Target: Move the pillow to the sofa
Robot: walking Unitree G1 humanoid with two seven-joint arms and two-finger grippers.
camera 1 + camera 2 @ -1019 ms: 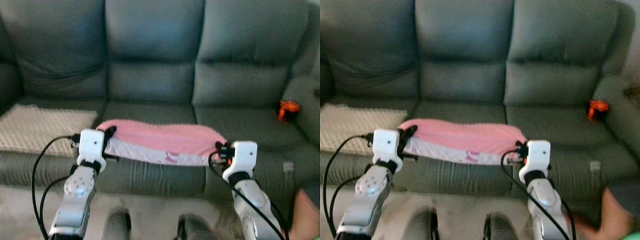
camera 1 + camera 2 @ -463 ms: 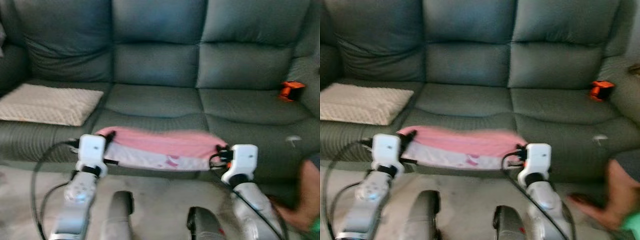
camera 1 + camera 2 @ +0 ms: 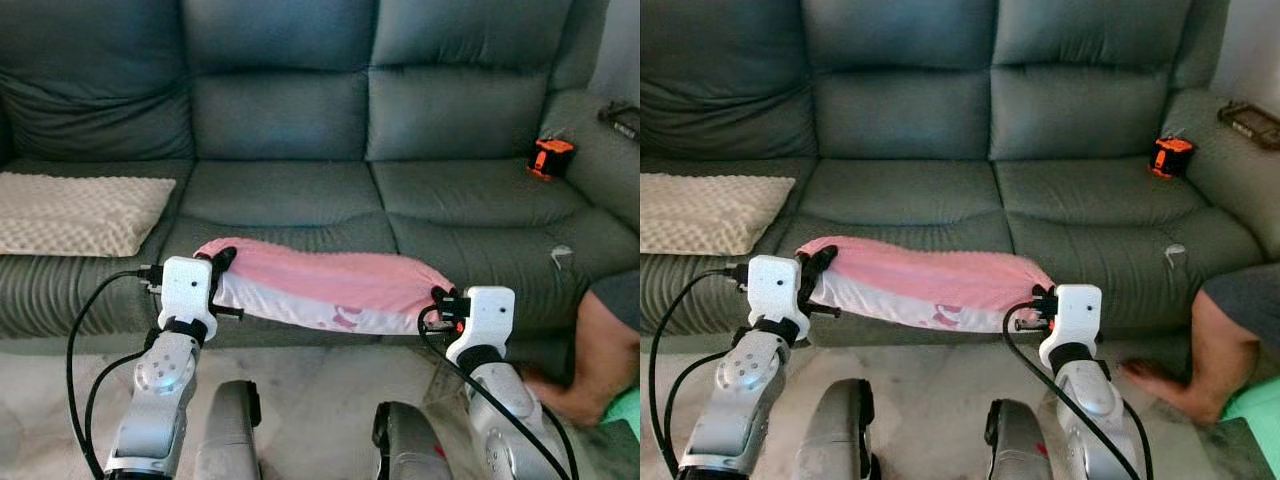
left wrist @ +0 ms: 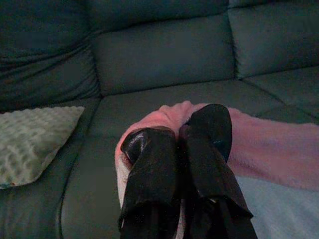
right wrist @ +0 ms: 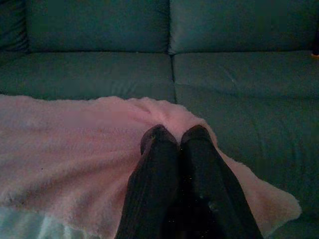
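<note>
Pillow (image 3: 330, 287), pink on top with a white underside, hangs stretched between the two grippers in front of the sofa (image 3: 290, 110), level with the seat's front edge and not resting on the cushions.

Left gripper (image 3: 222, 258): fingers (image 4: 152, 164) pinched together on the pillow's left end, pink fabric bunched between and around the tips. Sits at about 9 o'clock from the pillow's middle.

Right gripper (image 3: 440, 298): fingers (image 5: 157, 154) pressed together on the pillow's right end, pink fleece spreading out under them. About 3 o'clock from the pillow's middle, slightly lower than the left.

Sofa: dark grey-green, three seats. Beige textured cushion (image 3: 75, 210) lies on the left seat, at 10 o'clock from the pillow. Small orange and black object (image 3: 550, 158) sits on the right seat near the armrest, at 2 o'clock. Dark flat device (image 3: 1252, 122) lies on the right armrest.

Person's bare foot (image 3: 1185, 385) rests on the pale floor (image 3: 310, 400) at 4 o'clock, near the right arm.
</note>
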